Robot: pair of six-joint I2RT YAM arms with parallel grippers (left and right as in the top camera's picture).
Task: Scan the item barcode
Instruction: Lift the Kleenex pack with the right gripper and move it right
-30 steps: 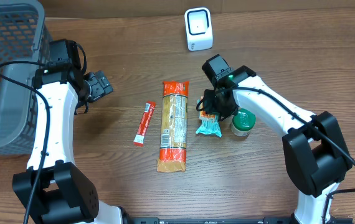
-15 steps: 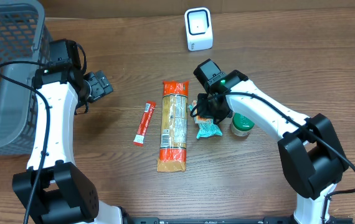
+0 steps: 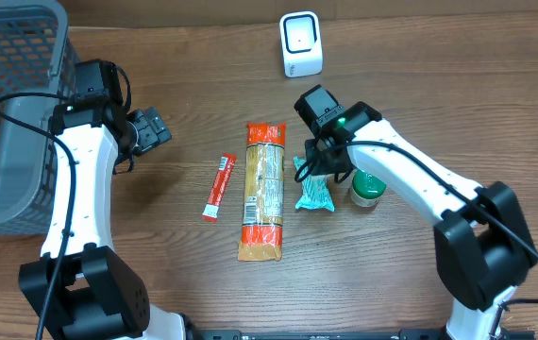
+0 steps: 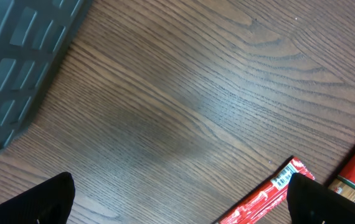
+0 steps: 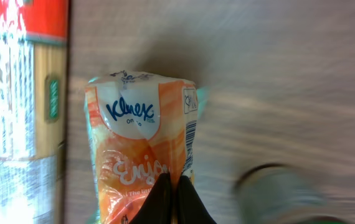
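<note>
Right hand: my right gripper (image 5: 174,198) has its fingers pressed together to a narrow point. They look to be pinching the wrapper film of the tissue pack (image 5: 145,155), not spanning its body.
Tissue pack: it hangs clear of the table (image 3: 439,85), from my fingertips. The printed brand end reaches out ahead of them, and my pinch sits towards the other end of the visible face.
Barcode: a strip of dark stripes runs along the pack's edge, just off the side of my fingertips. It is probably the code, but it is too blurred to be sure.
Step in hand: I judge this to be securing the pick, with the lift already under way.
Doing it well: a film pinch is thin, so I should rise slowly and straight, then watch for the pack swinging or slipping. After that I should turn the striped edge towards the scanner's window rather than my own fingers.
Scanner: the scanner (image 3: 300,44) stands well ahead of my right hand, beyond the pack's far end.
Neighbours: the pasta packet (image 3: 263,189) lies close beside the pack on one side of my fingers, and the green-lidded jar (image 3: 367,186) on the other. A sideways drag could nudge either one.
Left hand: my left gripper (image 4: 184,205) is spread wide over bare wood and holds nothing. A red sachet (image 4: 268,196) lies near one fingertip.
</note>
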